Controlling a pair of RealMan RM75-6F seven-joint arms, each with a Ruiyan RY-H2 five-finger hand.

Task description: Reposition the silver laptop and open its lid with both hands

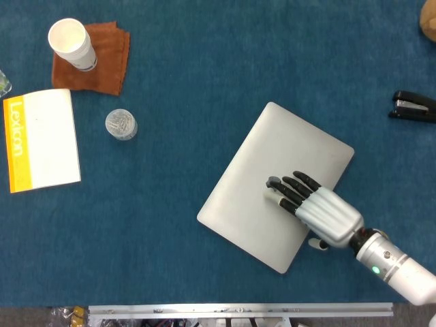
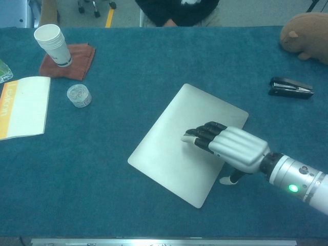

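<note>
Repositioning looks to be the step in hand: the silver laptop [image 1: 276, 185] lies closed and skewed on the blue table [image 1: 204, 68], one corner pointing toward the robot and its long edges running diagonally, so it does not yet sit square for opening. The right hand [image 1: 315, 206] lies palm-down on the lid, over the half nearer the robot's right, with its dark fingertips [image 1: 283, 188] reaching toward the middle of the lid; the fingers are stretched flat and slightly apart, and they grip nothing. In the chest view the same right hand [image 2: 225, 145] shows its thumb hanging off the laptop's right edge, near the table, though whether it touches the edge or the cloth I cannot tell. Whether the palm presses firmly or merely rests on the metal is also not plain. The left hand appears in neither view. As I judge it, the next move calls for downward pressure through the flat fingers and a turn of the wrist, so that the laptop pivots on the cloth until an edge faces the robot squarely; the smooth lid may slip under the fingers if the pressure is light. After that, the left hand would have to come in, one hand steadying the base while the other lifts the lid at its front lip, which is not yet begun.
</note>
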